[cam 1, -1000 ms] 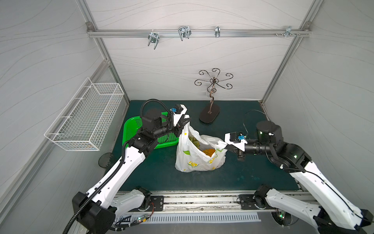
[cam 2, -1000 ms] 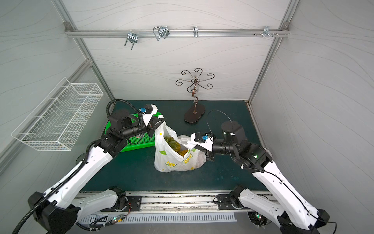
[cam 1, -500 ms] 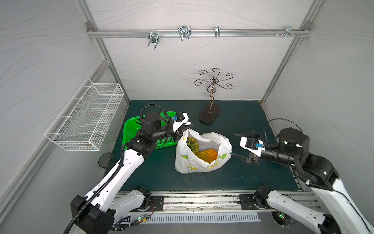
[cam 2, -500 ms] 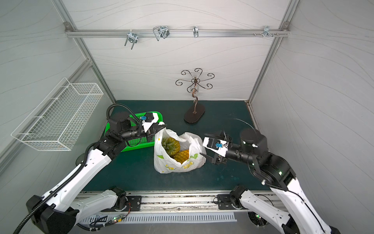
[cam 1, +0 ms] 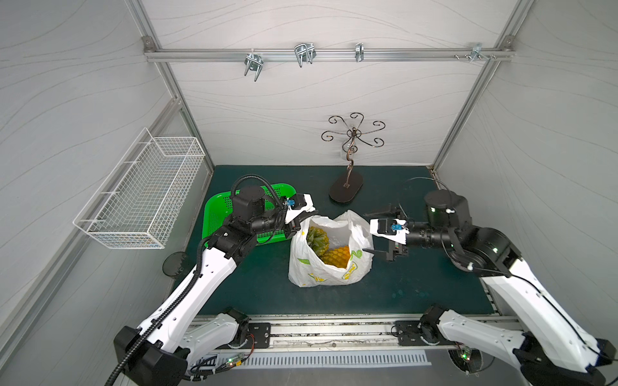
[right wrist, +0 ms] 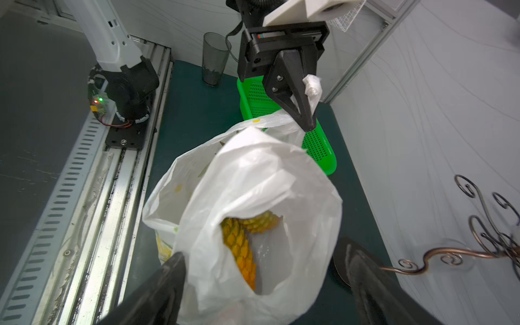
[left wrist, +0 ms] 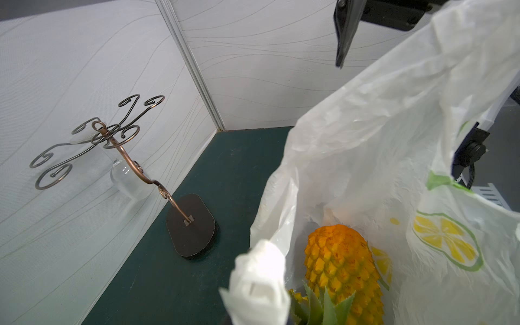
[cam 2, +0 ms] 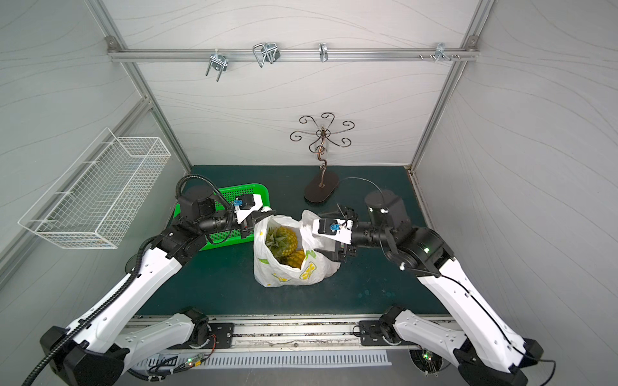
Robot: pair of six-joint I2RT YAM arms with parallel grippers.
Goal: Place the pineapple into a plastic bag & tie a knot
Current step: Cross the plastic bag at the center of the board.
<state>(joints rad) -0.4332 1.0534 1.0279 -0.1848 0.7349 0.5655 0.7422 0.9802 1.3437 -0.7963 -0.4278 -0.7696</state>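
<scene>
The white plastic bag [cam 1: 329, 267] with lemon prints stands mid-table, its mouth gaping. The pineapple [cam 1: 334, 255] lies inside it, leaves toward the left arm, as the left wrist view shows [left wrist: 340, 261]. My left gripper [cam 1: 302, 219] is shut on the bag's left handle [left wrist: 259, 281], holding that side up. My right gripper [cam 1: 374, 230] is open at the bag's right side, and its two dark fingers stand wide on either side of the slack bag rim [right wrist: 253, 183]. No knot is in view.
A green perforated tray [cam 1: 217, 214] lies behind the left gripper. A copper hook stand [cam 1: 347, 187] rises at the back centre. A white wire basket [cam 1: 143, 194] hangs on the left wall. A dark cup [right wrist: 213, 59] stands at the table's left edge.
My right gripper let go of the bag's right handle, opened, drew back to the right, then returned to the bag's right side. The bag sagged and its mouth widened. The left gripper kept its hold.
</scene>
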